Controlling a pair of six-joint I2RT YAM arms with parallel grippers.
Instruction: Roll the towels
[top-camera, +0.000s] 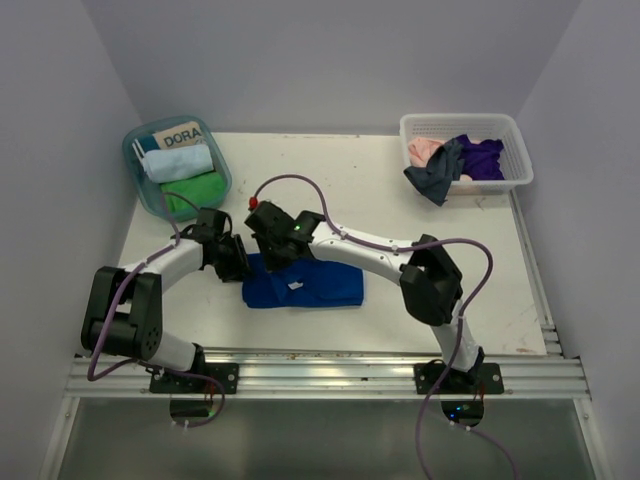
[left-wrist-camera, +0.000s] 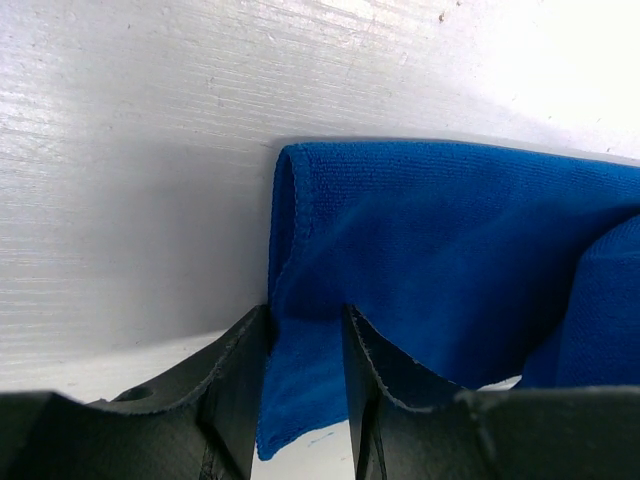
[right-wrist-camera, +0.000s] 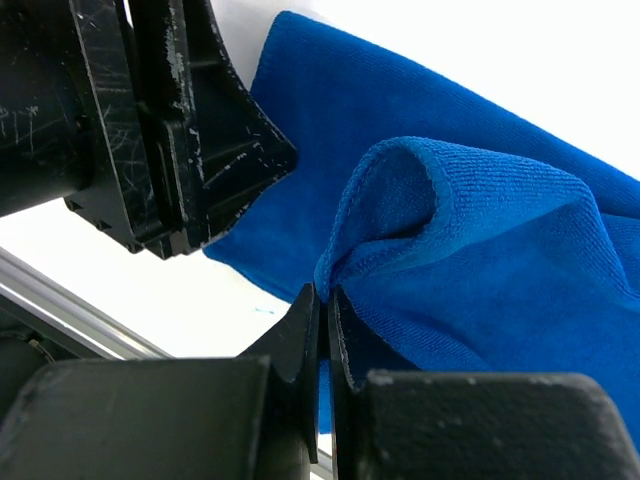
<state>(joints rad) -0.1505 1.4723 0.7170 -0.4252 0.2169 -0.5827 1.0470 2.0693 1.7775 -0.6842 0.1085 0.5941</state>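
Note:
The royal blue towel (top-camera: 310, 285) lies folded on the table near the front, its small white tag (top-camera: 295, 286) facing up. My left gripper (top-camera: 238, 262) is at the towel's left end. In the left wrist view it (left-wrist-camera: 305, 315) is partly open around a fold of the towel (left-wrist-camera: 450, 240), and cloth fills the gap between the fingers. My right gripper (top-camera: 275, 255) is just right of the left one, over the towel's left part. In the right wrist view it (right-wrist-camera: 325, 292) pinches a raised edge of the towel (right-wrist-camera: 480, 230), jaws nearly touching. The left gripper's black body (right-wrist-camera: 180, 130) shows close by.
A teal bin (top-camera: 135, 180) at the back left holds a rolled light blue towel (top-camera: 178, 162), a green one (top-camera: 193, 190) and a DORA card (top-camera: 180, 137). A white basket (top-camera: 512, 150) at the back right holds pink (top-camera: 425, 150), grey (top-camera: 437, 175) and purple (top-camera: 482, 157) towels. A metal rail (top-camera: 320, 375) runs along the front edge.

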